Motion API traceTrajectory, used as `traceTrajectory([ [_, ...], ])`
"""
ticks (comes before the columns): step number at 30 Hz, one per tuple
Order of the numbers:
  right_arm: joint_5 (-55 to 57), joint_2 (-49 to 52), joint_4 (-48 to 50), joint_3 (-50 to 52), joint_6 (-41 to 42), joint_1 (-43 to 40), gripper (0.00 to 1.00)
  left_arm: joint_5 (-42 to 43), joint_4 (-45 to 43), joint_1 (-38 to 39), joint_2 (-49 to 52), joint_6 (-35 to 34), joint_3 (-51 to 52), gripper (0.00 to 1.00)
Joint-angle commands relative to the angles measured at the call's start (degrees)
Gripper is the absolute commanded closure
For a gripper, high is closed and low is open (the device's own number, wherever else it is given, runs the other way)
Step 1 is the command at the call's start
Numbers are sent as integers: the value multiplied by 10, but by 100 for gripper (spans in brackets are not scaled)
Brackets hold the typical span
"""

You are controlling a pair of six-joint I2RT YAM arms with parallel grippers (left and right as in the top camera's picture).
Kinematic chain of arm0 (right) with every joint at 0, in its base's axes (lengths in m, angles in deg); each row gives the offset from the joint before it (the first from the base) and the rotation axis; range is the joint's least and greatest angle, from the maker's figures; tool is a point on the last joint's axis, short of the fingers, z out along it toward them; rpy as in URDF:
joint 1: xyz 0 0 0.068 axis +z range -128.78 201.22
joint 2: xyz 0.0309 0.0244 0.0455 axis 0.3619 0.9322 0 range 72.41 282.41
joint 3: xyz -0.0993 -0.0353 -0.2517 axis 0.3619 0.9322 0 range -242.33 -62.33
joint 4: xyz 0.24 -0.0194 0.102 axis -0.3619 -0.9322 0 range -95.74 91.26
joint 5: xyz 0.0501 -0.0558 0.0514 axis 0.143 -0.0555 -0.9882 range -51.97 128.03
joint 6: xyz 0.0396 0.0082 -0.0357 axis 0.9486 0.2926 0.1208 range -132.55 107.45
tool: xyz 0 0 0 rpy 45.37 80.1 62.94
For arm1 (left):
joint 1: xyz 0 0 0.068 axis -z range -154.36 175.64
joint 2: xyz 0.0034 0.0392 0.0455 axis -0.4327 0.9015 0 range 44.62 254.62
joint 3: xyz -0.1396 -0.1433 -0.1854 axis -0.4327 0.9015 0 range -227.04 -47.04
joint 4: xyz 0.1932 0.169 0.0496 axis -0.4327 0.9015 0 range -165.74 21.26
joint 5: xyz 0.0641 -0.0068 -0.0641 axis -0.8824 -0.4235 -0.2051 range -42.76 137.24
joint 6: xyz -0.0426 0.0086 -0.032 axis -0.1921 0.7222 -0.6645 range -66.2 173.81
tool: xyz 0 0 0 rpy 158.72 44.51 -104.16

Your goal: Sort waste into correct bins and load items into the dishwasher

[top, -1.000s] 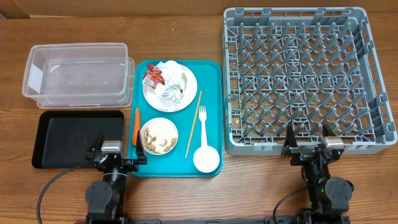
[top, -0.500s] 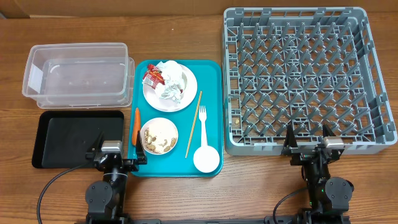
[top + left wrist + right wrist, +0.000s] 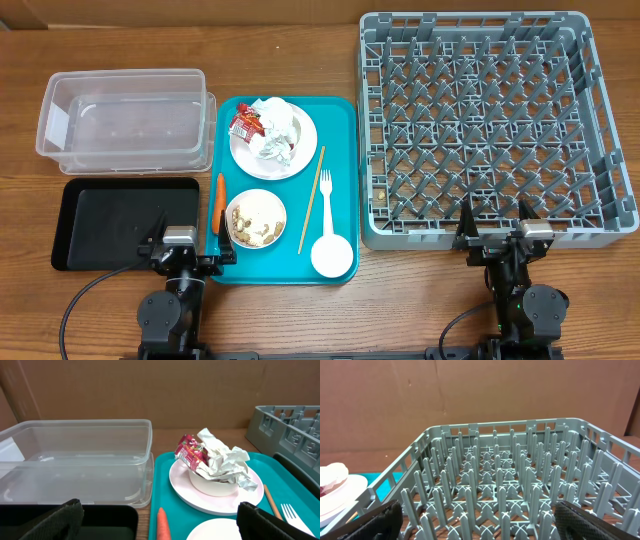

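Wide and empty, the left gripper [image 3: 188,240] faces the teal tray [image 3: 345,180] just ahead, the right gripper [image 3: 496,228] the dish rack [image 3: 480,120], likely splitting sorting from loading.

Overhead down, wrists forward; plate [image 3: 268,170] shared

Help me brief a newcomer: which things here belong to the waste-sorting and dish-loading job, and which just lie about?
Job: crumpled napkins, red wrapper, carrot, bowl of nuts, plate, cup, fork, chopstick, clear tub, black tray, dish rack.
Lying about: teal serving tray, table.
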Motion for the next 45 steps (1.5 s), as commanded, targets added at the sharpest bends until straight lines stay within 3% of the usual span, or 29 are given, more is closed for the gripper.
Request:
traceTrajectory([
  [1, 7, -6, 2, 6, -2, -3, 0, -40, -8, 3, -4, 56, 4, 0],
  [4, 7, -6, 2, 6, -2, -3, 0, -88, -13, 3, -4, 104, 4, 0],
  [11, 7, -6, 2, 6, -2, -3, 0, -79, -13, 3, -4, 94, 4, 0],
  [14, 7, -6, 2, 6, -2, -3, 0, 25, -11, 4, -4, 40, 4, 0],
  [17, 7, -6, 2, 6, -2, -3, 0, 127, -9, 4, -3, 36, 4, 0],
  [25, 7, -6, 2, 6, -2, -3, 0, 200, -17, 4, -2, -104, 3, 0],
  [28, 7, -6, 2, 6, -2, -3, 0, 276, -25, 4, -2, -175, 3, 0],
  [32, 7, -6, 2, 6, -2, -3, 0, 363, -49, 4, -2, -177, -4, 0],
  [37, 7, -6, 2, 6, -2, -3, 0, 356, -15, 4, -2, -177, -65, 0],
  [45, 7, -6, 2, 6, -2, -3, 0, 282, 130, 4, 48, -169, -248, 0],
])
